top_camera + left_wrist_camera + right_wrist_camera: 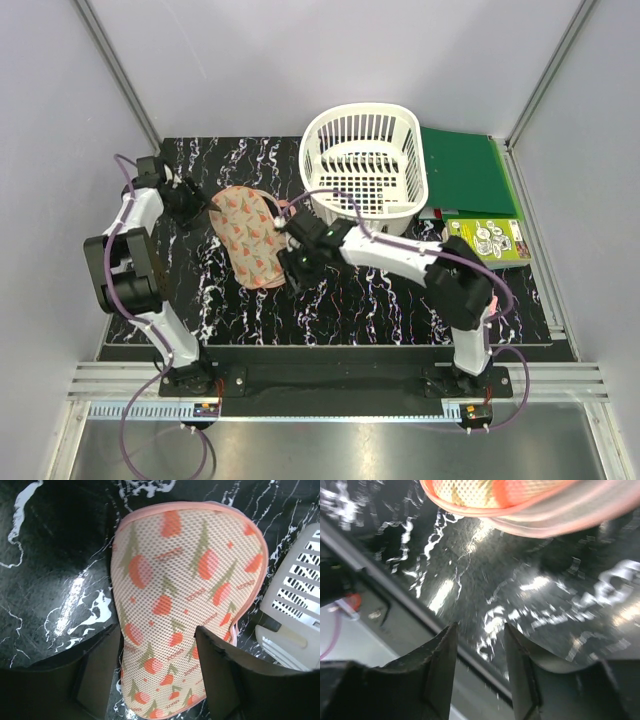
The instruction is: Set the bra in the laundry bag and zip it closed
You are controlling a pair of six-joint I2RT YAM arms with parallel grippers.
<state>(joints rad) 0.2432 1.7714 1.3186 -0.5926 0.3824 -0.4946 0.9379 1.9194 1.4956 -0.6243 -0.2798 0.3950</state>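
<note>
The laundry bag [250, 235], a peach mesh pouch with a tulip print, lies flat on the black marbled mat. My left gripper [200, 208] is at its upper-left end. In the left wrist view that gripper [157, 680] stands open, one finger on either side of the near end of the laundry bag [185, 580]. My right gripper [298, 258] hovers at the bag's right edge. Seen from its own wrist, the right gripper [480, 650] is open and empty, with the pink-trimmed rim of the laundry bag [485, 492] blurred beyond it. The bra is out of view.
A white slotted basket [365, 108] stands just behind and to the right of the bag, and its corner [295, 605] shows in the left wrist view. Green folders [465, 170] and a printed box [490, 240] lie at the back right. Grey walls enclose the mat.
</note>
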